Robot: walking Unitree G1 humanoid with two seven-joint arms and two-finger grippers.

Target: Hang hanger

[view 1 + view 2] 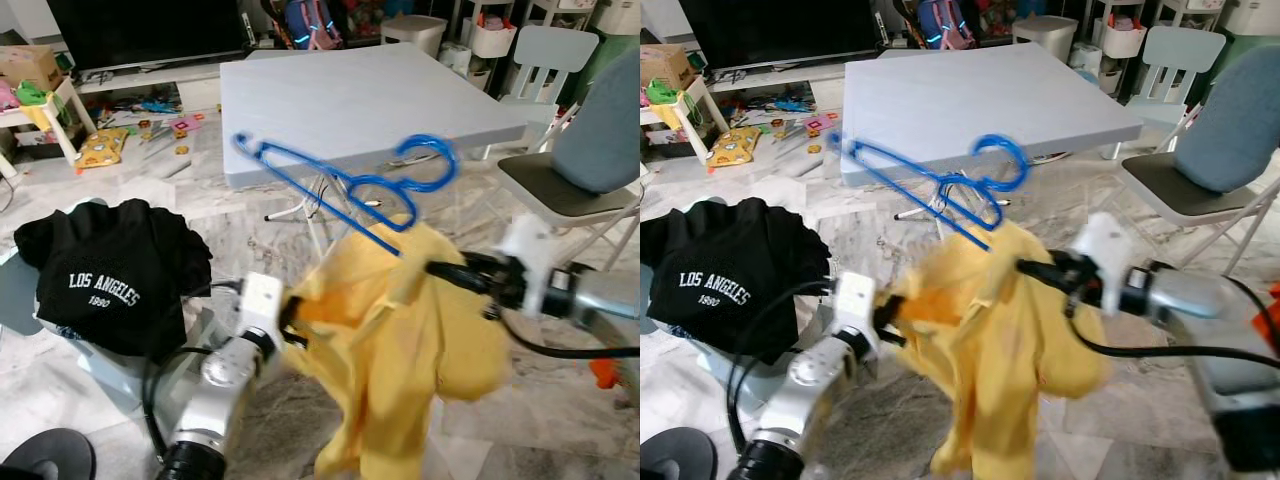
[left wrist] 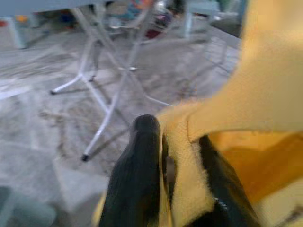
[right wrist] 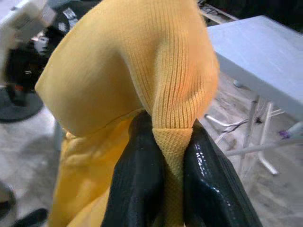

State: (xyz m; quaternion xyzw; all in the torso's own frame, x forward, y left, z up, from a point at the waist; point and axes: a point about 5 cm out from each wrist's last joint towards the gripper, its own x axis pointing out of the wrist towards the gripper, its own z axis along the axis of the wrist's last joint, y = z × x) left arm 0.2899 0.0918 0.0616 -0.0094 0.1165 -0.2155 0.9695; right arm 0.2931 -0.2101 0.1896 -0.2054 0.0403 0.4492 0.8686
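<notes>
Left eye view: both pincers, left pincer (image 1: pixel 292 322) and right pincer (image 1: pixel 432 267), clench the yellow shirt (image 1: pixel 400 350) under the blue hanger (image 1: pixel 345 180).

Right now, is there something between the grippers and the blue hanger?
Yes. Both the left gripper and right gripper are shut on the yellow shirt, not on the blue hanger, which sticks out above the shirt.

Hanger (image 1: pixel 345 182): bright blue, in front of grey-blue table (image 1: pixel 350 95). Garment (image 1: pixel 400 330) just below hanger: mustard yellow, ribbed knit at collar. Shirt (image 1: pixel 115 270), left of table: black, white "LOS ANGELES 1990" print. Left gripper (image 2: pixel 177 189), right gripper (image 3: pixel 165 182): glossy black fingers. Floor (image 1: pixel 250 215) under table: grey-white marble veining.
</notes>
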